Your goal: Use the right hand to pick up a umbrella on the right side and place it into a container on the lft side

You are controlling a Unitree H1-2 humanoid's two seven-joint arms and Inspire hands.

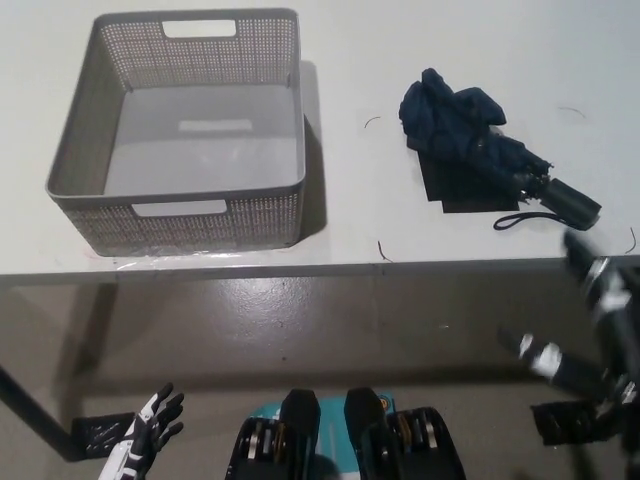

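Two steps remain: the black right hand [590, 330], fingers spread and empty, should close around the folded navy umbrella [490, 155] mid-shaft, far right of the empty grey basket [180, 215]; white left hand [145, 435] rests low, fingers apart.

A grey basket [180, 130] with finely perforated walls is shown on a white table [400, 60]; a navy umbrella [480, 150] with a black handle is seen.

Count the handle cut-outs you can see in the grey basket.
2: one in the far wall of the basket, one in its near wall. The side walls show none.
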